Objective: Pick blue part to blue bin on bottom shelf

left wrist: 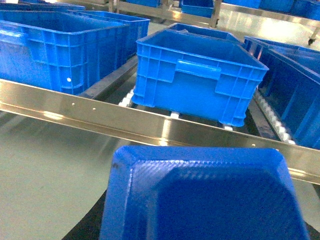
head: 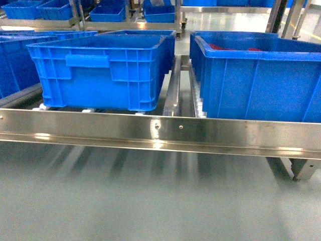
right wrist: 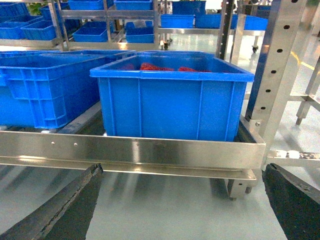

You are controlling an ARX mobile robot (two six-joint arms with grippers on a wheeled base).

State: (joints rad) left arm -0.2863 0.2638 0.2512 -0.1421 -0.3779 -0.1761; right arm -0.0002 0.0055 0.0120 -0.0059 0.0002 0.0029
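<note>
Your blue part point(left wrist: 200, 195) fills the left wrist view, short of the rack.
The blue bin point(head: 100, 70) sits on the bottom shelf point(head: 160, 131). The neighbouring crate point(head: 261, 80) holds red packets point(right wrist: 155, 66). Your right gripper point(right wrist: 180, 210) is spread wide. You cannot tell the left gripper's grip. The floor point(head: 150, 201) is grey.

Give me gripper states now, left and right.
Left: cannot be told; its fingers are out of view, and a blue tray-like piece fills the lower wrist view.
Right gripper: open, fingers spread wide, nothing between them.
</note>
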